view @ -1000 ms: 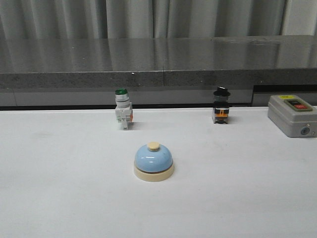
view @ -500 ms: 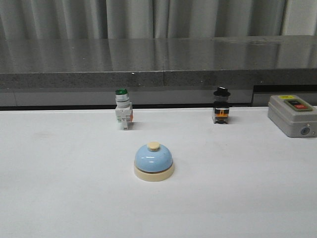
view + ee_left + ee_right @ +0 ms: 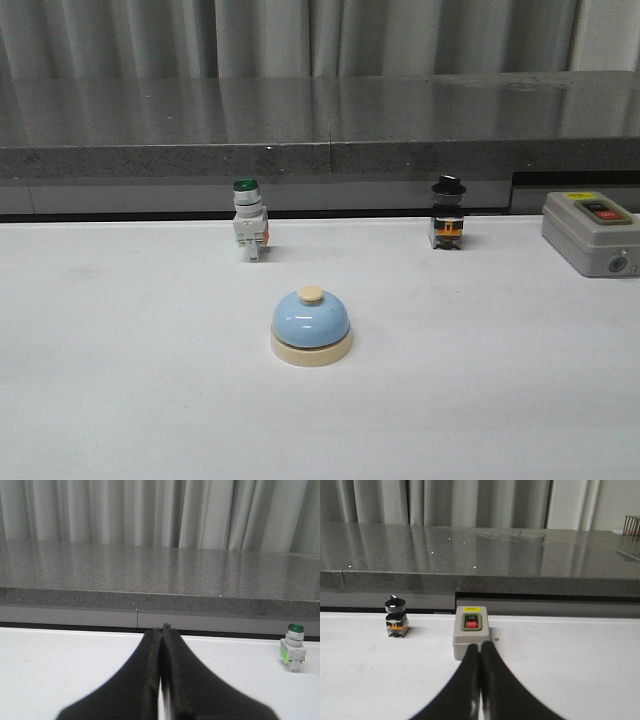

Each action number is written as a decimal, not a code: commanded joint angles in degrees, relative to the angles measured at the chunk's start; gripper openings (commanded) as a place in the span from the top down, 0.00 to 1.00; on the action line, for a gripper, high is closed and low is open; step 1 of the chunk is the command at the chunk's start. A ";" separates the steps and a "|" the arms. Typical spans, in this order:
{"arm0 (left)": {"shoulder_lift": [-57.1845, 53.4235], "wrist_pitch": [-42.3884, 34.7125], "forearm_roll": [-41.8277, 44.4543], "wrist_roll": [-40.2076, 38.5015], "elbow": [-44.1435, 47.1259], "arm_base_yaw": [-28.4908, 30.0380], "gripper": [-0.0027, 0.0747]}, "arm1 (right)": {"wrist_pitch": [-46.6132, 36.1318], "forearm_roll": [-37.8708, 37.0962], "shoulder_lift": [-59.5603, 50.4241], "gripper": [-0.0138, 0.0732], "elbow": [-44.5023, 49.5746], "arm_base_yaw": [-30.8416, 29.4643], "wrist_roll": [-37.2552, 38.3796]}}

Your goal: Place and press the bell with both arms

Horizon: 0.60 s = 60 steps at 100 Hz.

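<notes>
- The bell (image 3: 311, 326) stands upright on the white table (image 3: 120, 400), near the middle, and nothing touches it. It is well apart from both pairs of jaws and does not show in either wrist view.
- The left gripper (image 3: 162, 630) has its jaws pressed together and holds nothing. The green-capped push-button (image 3: 294, 647) is far ahead of them, to one side.
- The right gripper (image 3: 480, 647) is also closed and empty. The grey switch box (image 3: 471, 638) is just ahead of its tips, and the black knob switch (image 3: 395, 616) is further off to the side.
- I judge the task is finished. To do it again, one arm should open wide, come down around the cream base, and grip low.
- The dome looks smooth and glossy, so fingers may slip there. The button on top is small and round.
</notes>
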 commanded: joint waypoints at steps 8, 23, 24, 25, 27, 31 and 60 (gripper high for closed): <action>-1.53 -4.52 -0.53 -0.54 2.29 0.11 0.99 | 0.72 -0.24 1.05 0.91 -6.68 -0.28 -0.12; -1.53 -4.52 -0.53 -0.54 2.29 0.11 0.99 | 3.21 -0.24 8.75 0.91 -13.00 -0.28 -0.12; -1.53 -4.52 -0.53 -0.54 2.29 0.11 0.99 | 3.35 -0.24 9.23 0.91 -13.28 -0.28 -0.12; -1.53 -4.52 -0.53 -0.54 2.29 0.11 0.99 | 3.36 -0.24 9.72 0.91 -13.84 -0.28 -0.12; -1.53 -4.52 -0.53 -0.54 2.29 0.11 0.99 | 3.41 -0.24 11.22 0.91 -14.37 -0.28 -0.12; -1.53 -4.52 -0.53 -0.54 2.29 0.11 0.99 | 3.41 -0.24 14.34 0.91 -16.09 -0.28 -0.12; -1.53 -4.52 -0.53 -0.54 2.29 0.11 0.99 | 3.31 -0.18 38.84 0.91 -29.43 -0.18 -0.12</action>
